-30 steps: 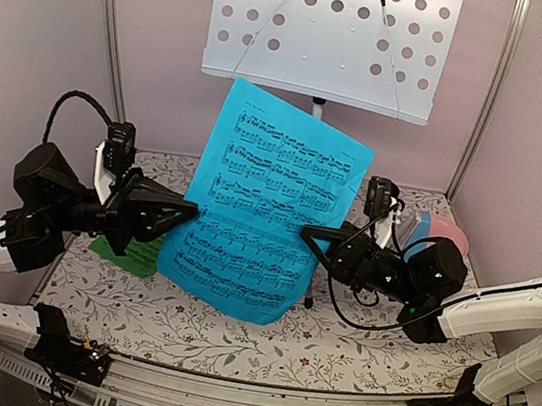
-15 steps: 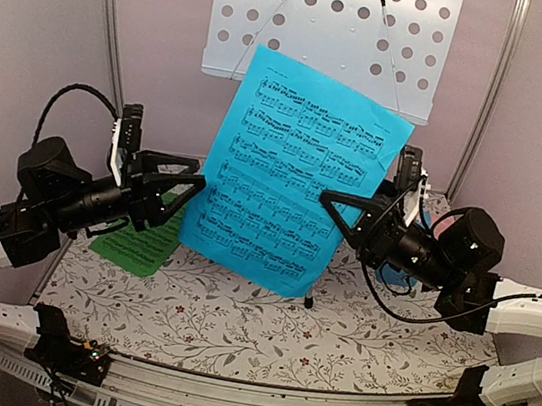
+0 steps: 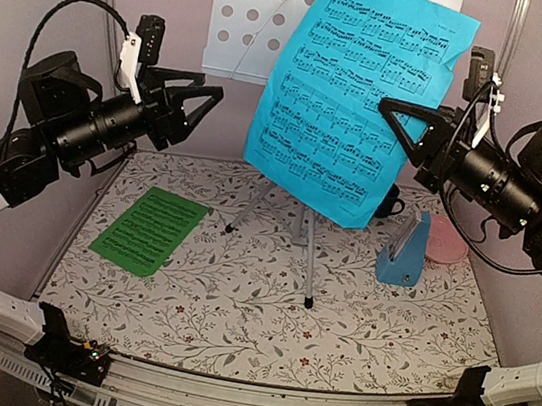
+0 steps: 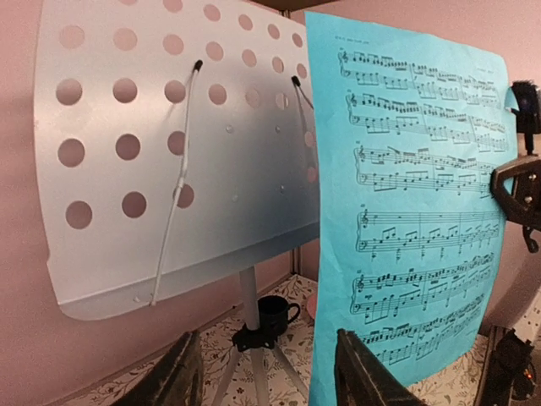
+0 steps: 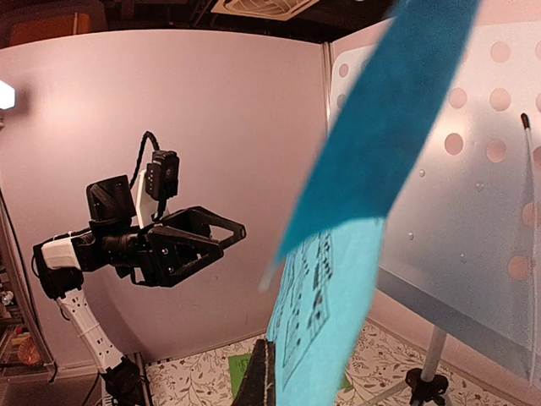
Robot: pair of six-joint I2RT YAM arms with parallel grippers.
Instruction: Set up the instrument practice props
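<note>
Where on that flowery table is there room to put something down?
The near strip of the table, between the green sheet and the metronome, in front of the tripod, is bare. The far right corner is crowded: metronome, pink plate, mug.

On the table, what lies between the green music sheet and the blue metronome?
The music stand's silver tripod legs, seen in the top view.

My left arm reaches up from the left and points inward. My left pincer (image 3: 207, 108) stands open, fingers spread on nothing. My right arm is high opposite, wrist turned inward, with my right pincer (image 3: 386, 106) clamped tight on the blue music sheet (image 3: 353, 83).
</note>
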